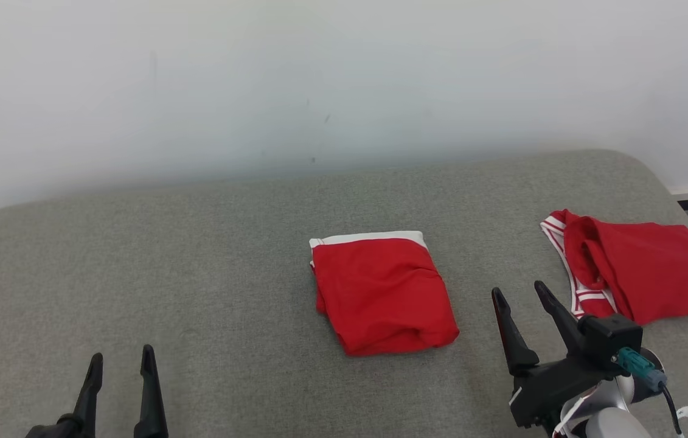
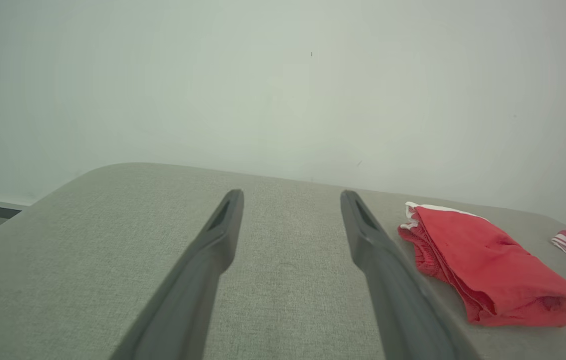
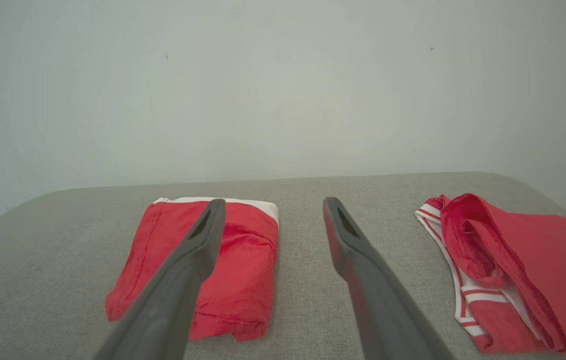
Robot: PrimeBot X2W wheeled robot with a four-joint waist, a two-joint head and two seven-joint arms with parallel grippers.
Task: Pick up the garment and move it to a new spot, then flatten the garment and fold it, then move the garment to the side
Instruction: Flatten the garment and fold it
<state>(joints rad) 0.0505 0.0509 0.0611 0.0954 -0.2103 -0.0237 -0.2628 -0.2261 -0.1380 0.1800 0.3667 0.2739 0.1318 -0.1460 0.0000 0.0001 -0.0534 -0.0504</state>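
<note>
Garment (image 1: 383, 292) red, folded to a thick rectangle, white band along its far edge, lying flat near the middle of the grey fabric surface (image 1: 198, 255). Right gripper (image 1: 519, 289): jaws spread wide, holding nothing, clear of the cloth. Left gripper (image 1: 121, 354): jaws likewise wide, empty. Garment sits just left of the right gripper and well right of the left one. Second red garment (image 1: 642, 267), white-striped and rumpled, lies to the right gripper's right.

Quick count: two red garments on there, the folded garment (image 1: 383, 292) and the rumpled garment (image 1: 642, 274) with striped trim. Two grippers, left gripper (image 1: 121, 353) and right gripper (image 1: 517, 289), two fingers each. One grey padded table (image 1: 198, 274), one white wall (image 1: 319, 79).
</note>
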